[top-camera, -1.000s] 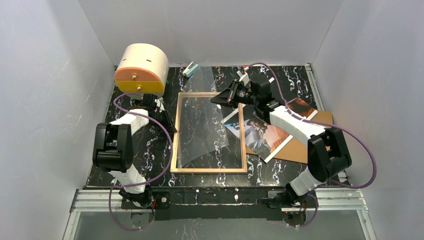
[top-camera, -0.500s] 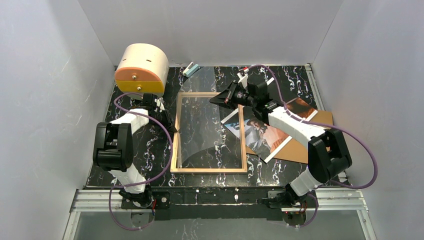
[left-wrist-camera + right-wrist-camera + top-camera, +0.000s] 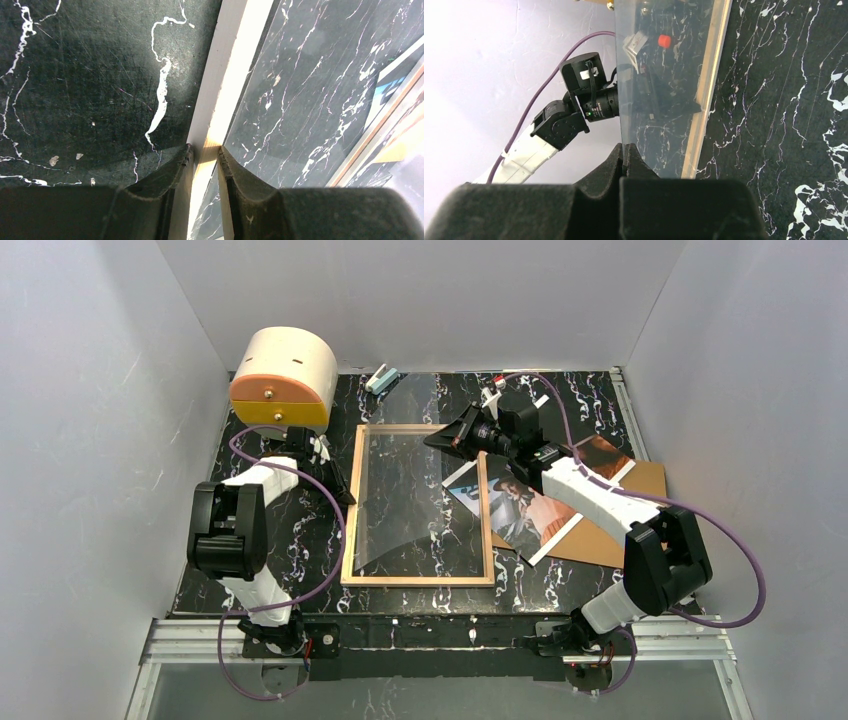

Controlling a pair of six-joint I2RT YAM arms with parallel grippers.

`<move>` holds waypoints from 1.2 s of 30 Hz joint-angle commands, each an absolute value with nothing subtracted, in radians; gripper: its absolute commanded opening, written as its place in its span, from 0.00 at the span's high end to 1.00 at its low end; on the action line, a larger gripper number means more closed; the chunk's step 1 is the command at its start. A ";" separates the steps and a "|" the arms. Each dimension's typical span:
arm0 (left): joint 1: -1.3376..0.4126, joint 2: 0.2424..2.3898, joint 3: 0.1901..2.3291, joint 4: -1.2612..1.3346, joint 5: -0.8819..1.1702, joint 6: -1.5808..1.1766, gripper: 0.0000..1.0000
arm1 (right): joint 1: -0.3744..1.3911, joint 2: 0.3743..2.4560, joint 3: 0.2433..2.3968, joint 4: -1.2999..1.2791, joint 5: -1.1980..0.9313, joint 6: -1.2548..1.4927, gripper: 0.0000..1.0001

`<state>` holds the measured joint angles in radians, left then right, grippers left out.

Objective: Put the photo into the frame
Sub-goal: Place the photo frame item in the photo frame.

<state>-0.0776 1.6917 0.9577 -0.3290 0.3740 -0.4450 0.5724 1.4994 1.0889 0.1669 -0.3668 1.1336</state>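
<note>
Your left gripper [image 3: 205, 152] clamped on frame [image 3: 227, 60] left rim. Your right gripper [image 3: 625, 150] pinched on clear pane [image 3: 659, 75], pane tilted up. Camera lens [image 3: 601, 107] print too small to read.

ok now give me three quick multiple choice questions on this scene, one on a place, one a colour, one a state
1. Where does the photo lie? A mostly right of the frame, partly on the brown board; B in the far left corner; C at the very near edge.
2. What colour is the box's drawer front? A blue; B green; C orange.
3. How is the right gripper? A open above the photo; B shut on the clear pane; C shut on the frame.
Answers: 1 A, it overlaps the frame's right rail and the board. 2 C, the front under the cream top is orange. 3 B, it pinches the pane's edge.
</note>
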 commanded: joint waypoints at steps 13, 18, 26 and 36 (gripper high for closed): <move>-0.081 1.727 0.960 -0.351 0.357 -0.431 0.78 | 0.591 1.491 1.086 0.258 -0.390 1.247 0.99; -0.081 1.729 0.959 -0.351 0.360 -0.433 0.78 | 0.592 1.484 1.086 0.239 -0.386 1.269 0.99; -0.081 1.731 0.962 -0.348 0.362 -0.433 0.79 | 0.592 1.478 1.066 0.239 -0.384 1.321 0.99; -0.081 1.733 0.965 -0.350 0.363 -0.435 0.79 | 0.599 1.460 1.057 0.201 -0.357 1.375 0.99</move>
<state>-0.0776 1.6989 0.9623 -0.3290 0.3794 -0.4450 0.5907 1.4994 1.0637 0.1867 -0.3691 1.3376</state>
